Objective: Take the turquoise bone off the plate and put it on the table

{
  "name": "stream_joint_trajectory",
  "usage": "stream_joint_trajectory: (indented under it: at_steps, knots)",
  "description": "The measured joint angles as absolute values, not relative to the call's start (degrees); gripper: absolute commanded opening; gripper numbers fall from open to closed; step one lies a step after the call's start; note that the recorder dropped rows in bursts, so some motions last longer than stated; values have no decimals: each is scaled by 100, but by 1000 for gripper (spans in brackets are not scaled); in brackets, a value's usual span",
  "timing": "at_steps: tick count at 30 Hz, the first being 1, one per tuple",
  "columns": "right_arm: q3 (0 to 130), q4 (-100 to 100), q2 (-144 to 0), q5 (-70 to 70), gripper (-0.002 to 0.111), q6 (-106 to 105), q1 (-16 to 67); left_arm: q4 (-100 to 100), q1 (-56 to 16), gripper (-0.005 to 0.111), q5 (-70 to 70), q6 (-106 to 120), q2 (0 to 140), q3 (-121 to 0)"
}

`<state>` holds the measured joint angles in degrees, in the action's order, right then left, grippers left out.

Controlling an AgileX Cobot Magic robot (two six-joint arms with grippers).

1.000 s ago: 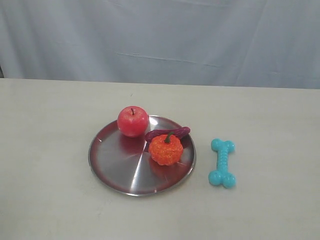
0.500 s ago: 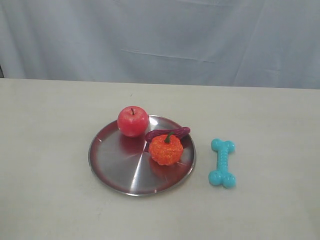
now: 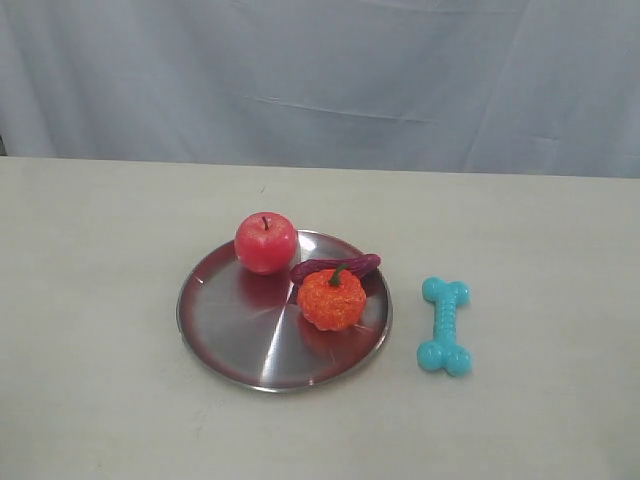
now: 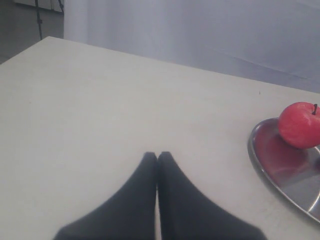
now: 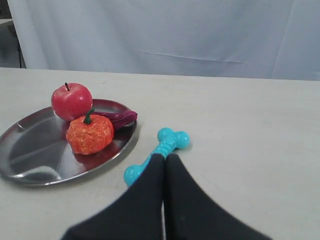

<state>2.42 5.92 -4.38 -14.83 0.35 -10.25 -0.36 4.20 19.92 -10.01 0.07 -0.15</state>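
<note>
The turquoise bone (image 3: 445,326) (image 5: 167,142) lies flat on the beige table (image 3: 540,250), just right of the silver plate (image 3: 240,330) (image 5: 35,150) and apart from its rim. Neither gripper shows in the exterior view. In the right wrist view my right gripper (image 5: 165,157) is shut and empty, its dark fingers covering part of the bone's shaft from this angle. In the left wrist view my left gripper (image 4: 157,154) is shut and empty over bare table, well away from the plate (image 4: 280,175).
On the plate sit a red apple (image 3: 266,242) (image 4: 299,125) (image 5: 71,101), an orange pumpkin (image 3: 332,298) (image 5: 90,134) and a purple ribbed piece (image 3: 335,266) (image 5: 117,119) at the rim. A pale cloth backdrop (image 3: 320,80) hangs behind the table.
</note>
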Motion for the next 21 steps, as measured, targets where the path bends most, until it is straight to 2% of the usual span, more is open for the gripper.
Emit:
stream_joint_trajectory:
  at_steps: [21]
  knots:
    - [20, 608, -173, -1467, 0, -604, -1025, -36, 420, 0, 1992, -1001, 7, -15]
